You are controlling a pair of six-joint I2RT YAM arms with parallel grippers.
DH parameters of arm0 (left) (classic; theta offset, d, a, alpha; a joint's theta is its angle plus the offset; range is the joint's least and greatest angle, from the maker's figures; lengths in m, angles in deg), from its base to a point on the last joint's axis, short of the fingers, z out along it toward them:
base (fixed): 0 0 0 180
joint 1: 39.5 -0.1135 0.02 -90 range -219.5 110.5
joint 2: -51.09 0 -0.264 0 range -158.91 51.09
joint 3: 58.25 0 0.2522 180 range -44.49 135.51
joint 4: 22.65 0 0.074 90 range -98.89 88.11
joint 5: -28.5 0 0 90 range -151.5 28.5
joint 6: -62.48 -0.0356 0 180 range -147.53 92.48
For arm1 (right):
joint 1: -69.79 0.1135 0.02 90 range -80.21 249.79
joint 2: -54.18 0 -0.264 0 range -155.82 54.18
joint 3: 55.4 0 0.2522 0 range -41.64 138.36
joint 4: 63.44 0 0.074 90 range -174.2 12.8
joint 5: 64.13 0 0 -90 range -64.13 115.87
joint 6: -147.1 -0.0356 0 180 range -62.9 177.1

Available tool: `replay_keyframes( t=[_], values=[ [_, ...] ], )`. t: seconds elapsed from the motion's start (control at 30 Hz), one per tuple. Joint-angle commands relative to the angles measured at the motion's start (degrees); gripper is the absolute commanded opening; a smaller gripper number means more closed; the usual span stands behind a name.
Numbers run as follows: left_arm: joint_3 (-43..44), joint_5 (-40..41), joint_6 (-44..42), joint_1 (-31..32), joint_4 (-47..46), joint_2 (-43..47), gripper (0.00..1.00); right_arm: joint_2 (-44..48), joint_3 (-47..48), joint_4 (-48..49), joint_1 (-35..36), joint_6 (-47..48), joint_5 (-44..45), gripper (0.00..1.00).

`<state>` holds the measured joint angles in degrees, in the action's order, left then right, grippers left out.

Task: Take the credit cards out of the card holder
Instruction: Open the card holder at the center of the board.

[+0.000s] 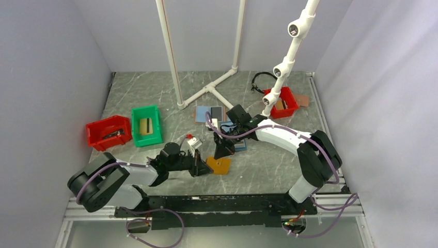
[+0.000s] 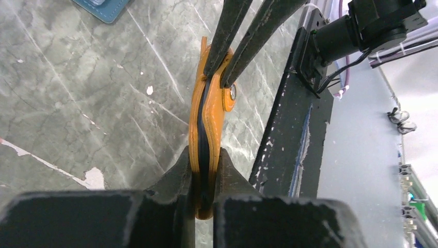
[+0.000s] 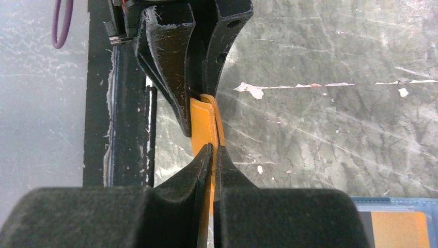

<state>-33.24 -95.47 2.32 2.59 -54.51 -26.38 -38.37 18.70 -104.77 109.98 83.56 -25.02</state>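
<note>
The orange-brown card holder [image 1: 221, 166] is held edge-on just above the table near the front rail, folded nearly shut, with a dark gap between its two leaves. My left gripper [image 1: 202, 166] is shut on its near edge [image 2: 205, 155]. My right gripper [image 1: 223, 151] comes down from the far side and is shut on one leaf of the holder [image 2: 210, 111], next to a metal snap [image 2: 233, 92]. In the right wrist view the holder [image 3: 202, 121] runs from my right gripper [image 3: 213, 151] to the left gripper [image 3: 199, 101]. No credit card shows.
A red bin [image 1: 108, 132] and a green bin [image 1: 146, 125] with a tan card stand at the left, and another red bin [image 1: 283, 102] at back right. Blue holders [image 1: 209, 113] lie mid-table, one by the right arm [image 3: 397, 227]. A white pipe frame [image 1: 206, 90] stands behind. A black rail [image 1: 217, 204] runs along the front.
</note>
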Motion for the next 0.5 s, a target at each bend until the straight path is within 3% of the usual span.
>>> replay_keyframes(
  t=[0.0, 0.1, 0.17, 0.27, 0.37, 0.47],
  values=[
    [1.2, 0.3, 2.8, 0.1, -0.6, 1.4, 0.0, 2.6, 1.4, -1.3, 0.4, 3.9, 1.8, 0.02],
    [2.3, 3.3, 7.7, 0.0, 6.0, 4.2, 0.0, 5.7, 2.0, -2.6, 0.4, 6.6, 7.1, 0.4],
    [3.7, 4.5, 11.7, 0.0, 11.0, 5.7, 0.0, 8.3, 1.4, -2.7, 0.4, 8.2, 10.7, 0.59],
    [4.9, 6.3, 18.7, 0.1, 16.3, 6.4, 0.0, 10.7, 0.4, -3.3, 0.5, 10.9, 12.6, 0.67],
    [6.4, 5.7, 24.5, 0.0, 17.8, 4.7, 0.0, 10.9, -1.4, -3.6, 1.9, 13.4, 11.1, 0.67],
    [8.8, 3.5, 29.6, 0.0, 17.7, 2.3, 0.0, 10.2, -3.5, -1.3, 6.1, 14.9, 15.7, 0.67]
  ],
)
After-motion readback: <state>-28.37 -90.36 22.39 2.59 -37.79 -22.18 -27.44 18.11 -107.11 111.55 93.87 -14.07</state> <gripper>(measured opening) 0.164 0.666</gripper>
